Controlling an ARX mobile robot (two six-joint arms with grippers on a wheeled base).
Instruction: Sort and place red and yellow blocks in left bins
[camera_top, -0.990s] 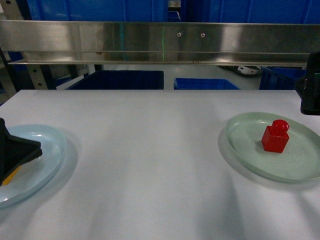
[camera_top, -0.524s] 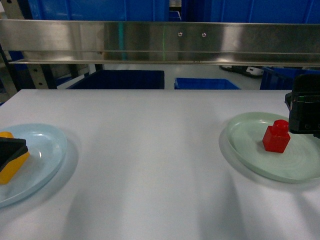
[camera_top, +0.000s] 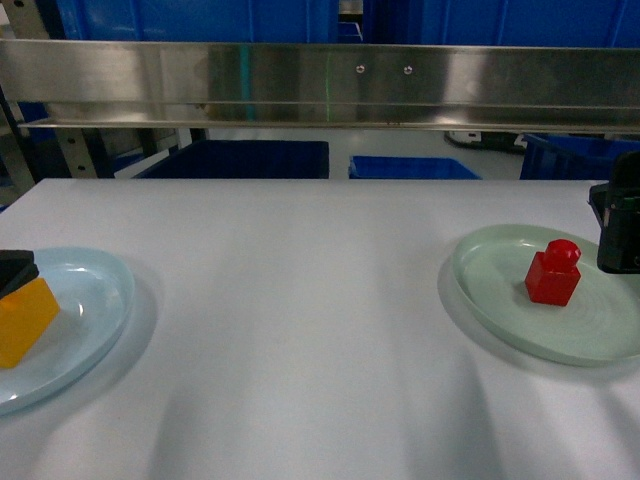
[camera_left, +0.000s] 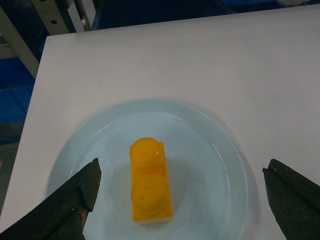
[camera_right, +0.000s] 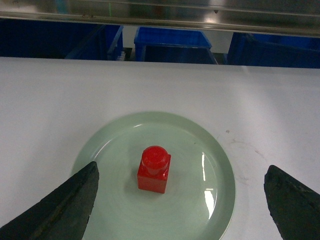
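Observation:
The orange-yellow block (camera_left: 149, 182) lies on a pale blue plate (camera_left: 215, 150), with two studs on top. My left gripper (camera_left: 182, 171) is open, its black fingers wide apart on either side of the block and touching nothing. In the head view the yellow block (camera_top: 22, 318) is at the far left. The red block (camera_right: 154, 169) stands upright on a pale green plate (camera_right: 205, 140). My right gripper (camera_right: 181, 171) is open and straddles it at a distance. Blue bins (camera_top: 240, 160) stand beyond the table's far edge.
A steel rail (camera_top: 320, 85) runs across above the table's far edge. A second blue bin (camera_top: 412, 167) and more (camera_right: 270, 47) sit behind the table. The white table (camera_top: 300, 300) stretches between the two plates. Its left edge (camera_left: 35, 115) is close to the blue plate.
The left gripper has drawn back to the left and uncovered the yellow block on its plate. The right gripper came in toward the red block, then shifted slightly right.

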